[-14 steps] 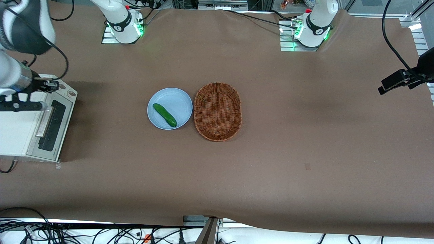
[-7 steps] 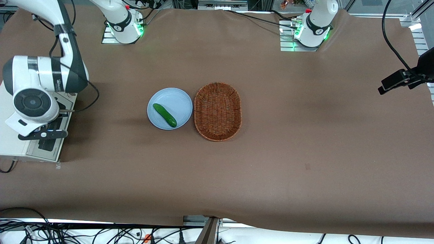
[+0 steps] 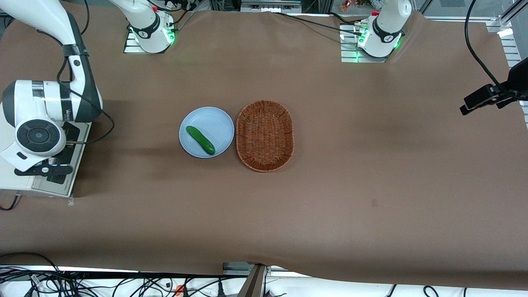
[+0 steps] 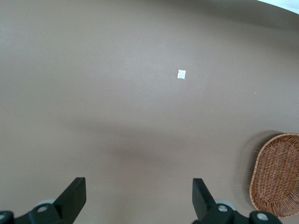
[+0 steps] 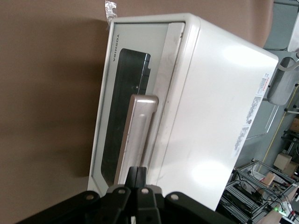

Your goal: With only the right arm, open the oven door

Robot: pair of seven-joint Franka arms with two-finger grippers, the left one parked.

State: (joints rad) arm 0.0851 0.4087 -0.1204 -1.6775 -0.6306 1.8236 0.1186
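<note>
Your white jointed right arm (image 3: 49, 99) hangs over the white boxy toaster oven (image 5: 210, 107) at the working arm's end of the brown-covered bench (image 3: 330, 198). The black two-finger end effector (image 5: 138, 179) has its fingers pressed together, still short of the end of the silver bar handle (image 5: 138, 135). The silver-framed oven door with dark glass (image 5: 124, 88) sits shut against the oven. The round blue plate (image 3: 214, 119) lies well apart from the oven.
</note>
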